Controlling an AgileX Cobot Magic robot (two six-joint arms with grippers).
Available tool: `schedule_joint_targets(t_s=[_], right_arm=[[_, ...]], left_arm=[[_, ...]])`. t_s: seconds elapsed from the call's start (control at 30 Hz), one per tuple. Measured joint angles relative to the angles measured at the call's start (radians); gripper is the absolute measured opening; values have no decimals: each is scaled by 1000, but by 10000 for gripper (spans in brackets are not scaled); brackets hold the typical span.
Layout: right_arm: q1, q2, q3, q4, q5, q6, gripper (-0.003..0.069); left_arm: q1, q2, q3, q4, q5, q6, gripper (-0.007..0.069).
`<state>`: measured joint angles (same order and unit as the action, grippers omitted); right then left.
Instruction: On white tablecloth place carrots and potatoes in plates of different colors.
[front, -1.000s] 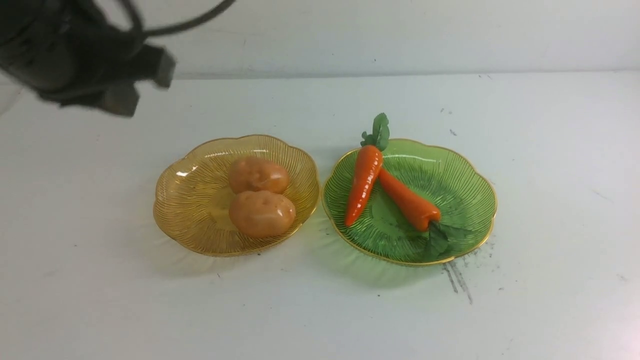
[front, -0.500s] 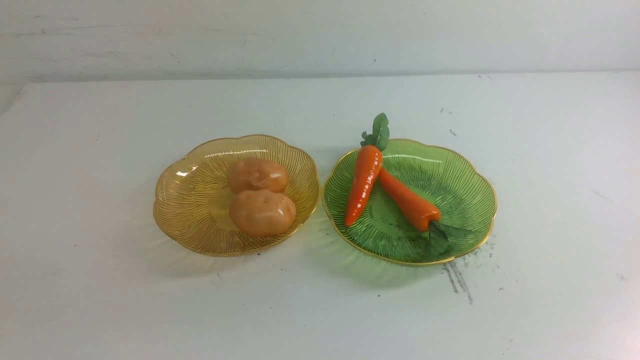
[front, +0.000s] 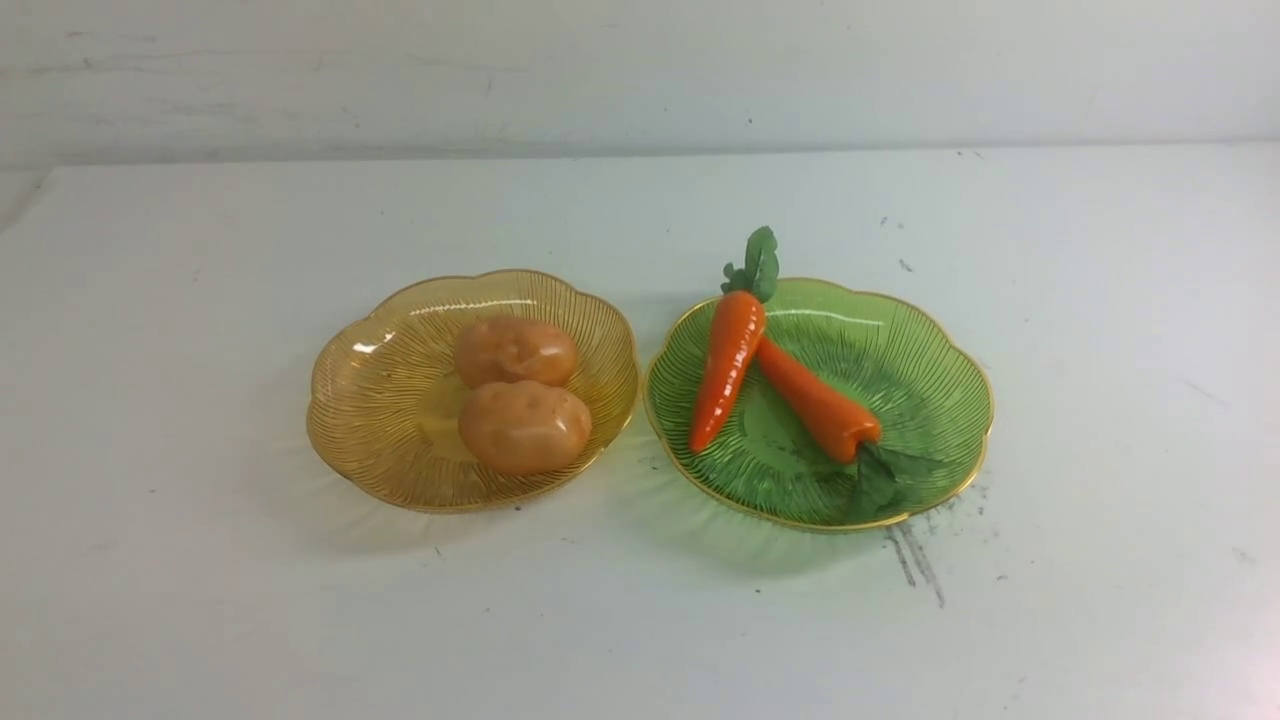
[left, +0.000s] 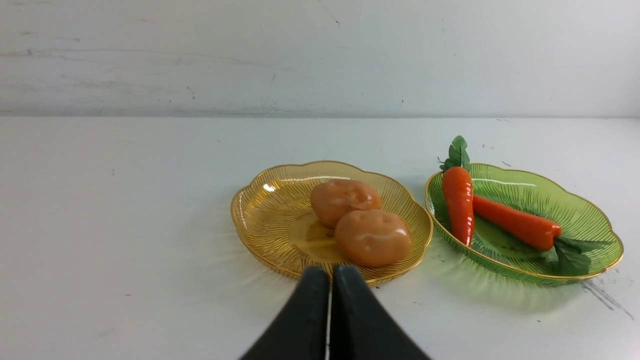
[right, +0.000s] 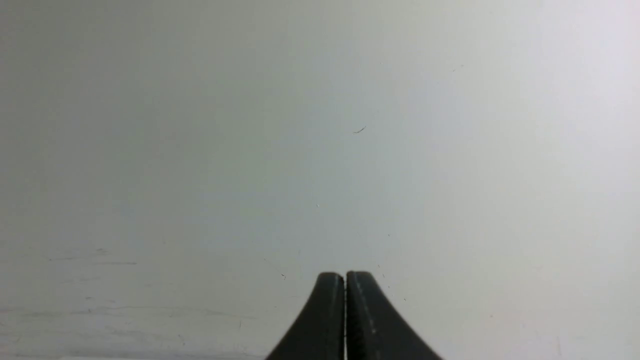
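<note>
Front view: glossy potatoes (front: 520, 395) on amber plate (front: 380, 420), carrots (front: 770, 385) on green — both pincers closed, empty.

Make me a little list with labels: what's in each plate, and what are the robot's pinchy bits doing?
yellow plate: the amber ribbed plastic plate holds two glossy tan toy potatoes, touching
green plate: the green ribbed plastic plate holds two orange toy carrots, touching
surface: white tablecloth, grey scuffs
left tool: shut, empty
right tool: shut, empty
</note>
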<state>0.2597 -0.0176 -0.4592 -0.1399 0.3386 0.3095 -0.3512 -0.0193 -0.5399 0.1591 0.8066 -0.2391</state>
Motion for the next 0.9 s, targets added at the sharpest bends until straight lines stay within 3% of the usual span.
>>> schedule_joint_targets(t_s=[0.67,0.9], right_arm=[[0,0,0,0,0,12,-3],[0,0,0,0,0,12,-3]], left_arm=[[0,0,0,-24,6,0,-3],[71,0,117,-38,-149,55,-3]])
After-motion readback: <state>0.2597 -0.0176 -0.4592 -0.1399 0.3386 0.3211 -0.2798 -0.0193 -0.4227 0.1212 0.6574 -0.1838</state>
